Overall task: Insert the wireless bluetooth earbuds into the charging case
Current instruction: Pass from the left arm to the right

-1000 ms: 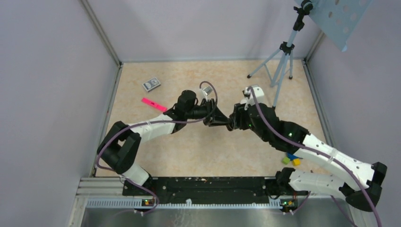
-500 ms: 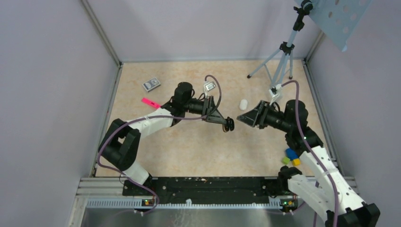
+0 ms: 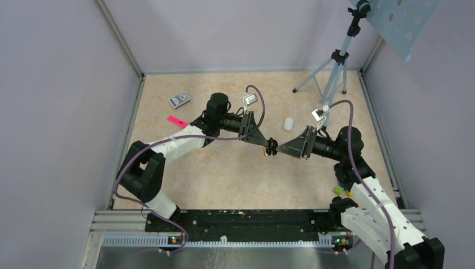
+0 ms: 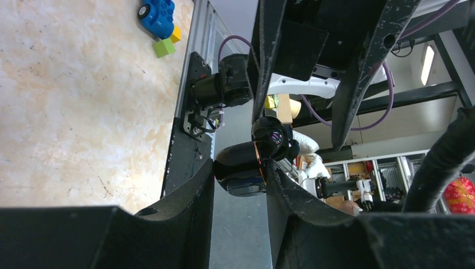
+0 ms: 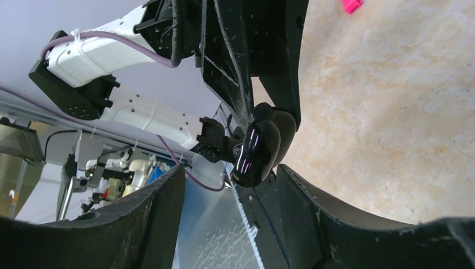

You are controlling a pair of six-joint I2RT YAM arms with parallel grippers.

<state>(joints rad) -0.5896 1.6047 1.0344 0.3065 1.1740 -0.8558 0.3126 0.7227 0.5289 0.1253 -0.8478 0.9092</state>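
Observation:
My left gripper (image 3: 268, 144) is shut on the charging case (image 3: 272, 147), a small glossy black case held above the table's middle. In the left wrist view the case (image 4: 242, 168) sits pinched between my fingers, with its rounded lid part (image 4: 270, 130) standing above the body. My right gripper (image 3: 283, 150) is open, its tips right beside the case from the right. In the right wrist view the case (image 5: 259, 147) hangs just beyond my spread right gripper (image 5: 229, 175). No white earbuds show in any view.
A white pill-shaped object (image 3: 288, 124) lies behind the grippers. A pink marker (image 3: 178, 121) and a small grey box (image 3: 179, 100) lie at the far left. A tripod (image 3: 331, 73) stands at the far right. Coloured blocks (image 3: 339, 189) lie by the right arm.
My right gripper pulled back to the right away from the case, then came in again from the right, open. My left gripper kept hold of the case and rose a little.

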